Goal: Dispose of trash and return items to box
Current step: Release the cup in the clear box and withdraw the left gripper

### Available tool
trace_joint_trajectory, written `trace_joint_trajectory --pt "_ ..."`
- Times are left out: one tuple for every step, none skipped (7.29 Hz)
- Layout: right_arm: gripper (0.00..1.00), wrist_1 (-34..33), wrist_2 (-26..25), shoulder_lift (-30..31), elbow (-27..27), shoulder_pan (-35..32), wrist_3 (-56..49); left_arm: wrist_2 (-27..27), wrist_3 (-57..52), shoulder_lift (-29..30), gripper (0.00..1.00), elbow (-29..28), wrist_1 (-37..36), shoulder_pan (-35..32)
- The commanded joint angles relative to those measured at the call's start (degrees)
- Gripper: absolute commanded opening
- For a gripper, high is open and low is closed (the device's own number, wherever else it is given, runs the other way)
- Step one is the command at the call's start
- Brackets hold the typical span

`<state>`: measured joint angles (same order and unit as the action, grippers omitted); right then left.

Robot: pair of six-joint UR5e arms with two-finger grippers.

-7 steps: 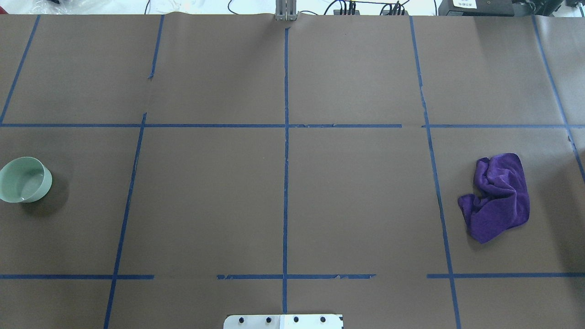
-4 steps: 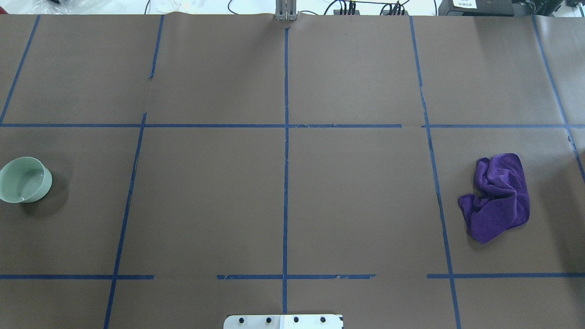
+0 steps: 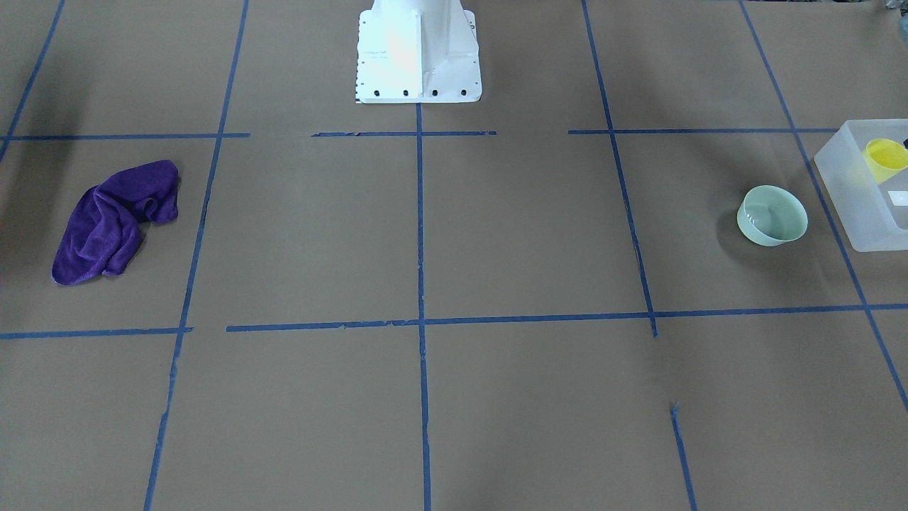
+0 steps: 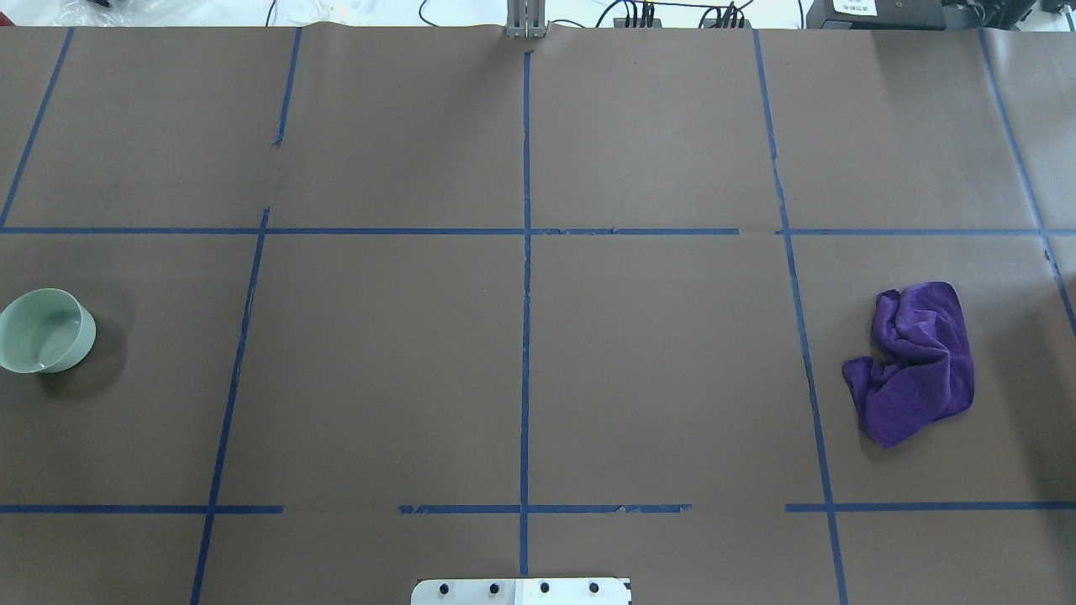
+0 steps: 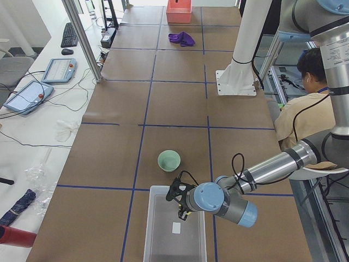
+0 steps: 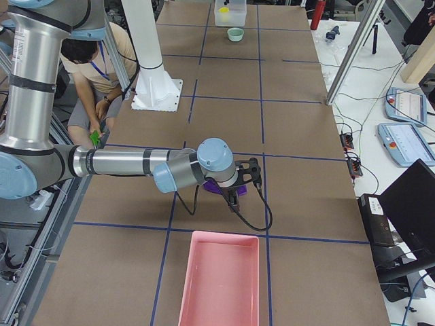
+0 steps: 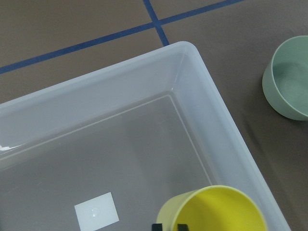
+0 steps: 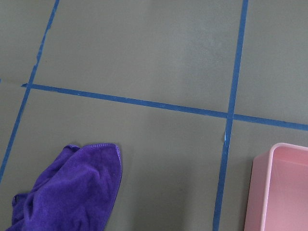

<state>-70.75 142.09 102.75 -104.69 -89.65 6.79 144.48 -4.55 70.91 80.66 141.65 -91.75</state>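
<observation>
Left wrist-mounted view: your left hand (image 7: 168,227) is opening to release the yellow cup (image 7: 214,211) in the box (image 7: 202,82) at the counter's (image 4: 378,361) left end. The bowl (image 7: 288,82) stands upright just outside the box wall, nearest that hand, with bare counter around it. Your right hand (image 6: 234,197) is wide open.

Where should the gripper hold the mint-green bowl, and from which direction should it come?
Take the mint-green bowl by its wall at the rim, pinching inside against outside, coming straight down from above. It stands upright, open and empty, apart from the translucent box, so the rim is free.
</observation>
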Motion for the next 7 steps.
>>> trace_joint_trajectory --pt "1.0 0.3 0.0 0.0 -1.3 0.0 0.1 -0.6 5.9 0.8 0.57 1.2 4.7 0.3" --pt "1.0 0.5 0.0 -0.1 -3.6 0.2 -0.6 -1.8 6.1 2.5 1.0 3.6 3.7 0.7" --pt "1.0 5.1 0.2 -0.1 -4.0 1.1 0.9 -3.0 6.2 5.7 1.0 4.6 0.4 1.1" --pt "1.0 10.1 0.0 -0.2 -4.7 3.8 4.1 -3.1 6.1 8.3 1.0 6.9 -4.7 1.5" --pt "0.99 16.3 -0.9 -1.1 -6.0 11.5 13.8 -3.1 6.1 9.6 1.0 8.5 -6.6 1.5" --pt "1.0 25.5 -4.2 -0.5 -6.1 17.0 24.8 -3.1 6.1 10.6 1.0 8.5 -6.7 1.6" --pt "1.0 30.4 -11.4 2.9 -6.2 23.6 26.9 -3.1 6.2 11.1 1.0 8.7 -6.7 1.6"
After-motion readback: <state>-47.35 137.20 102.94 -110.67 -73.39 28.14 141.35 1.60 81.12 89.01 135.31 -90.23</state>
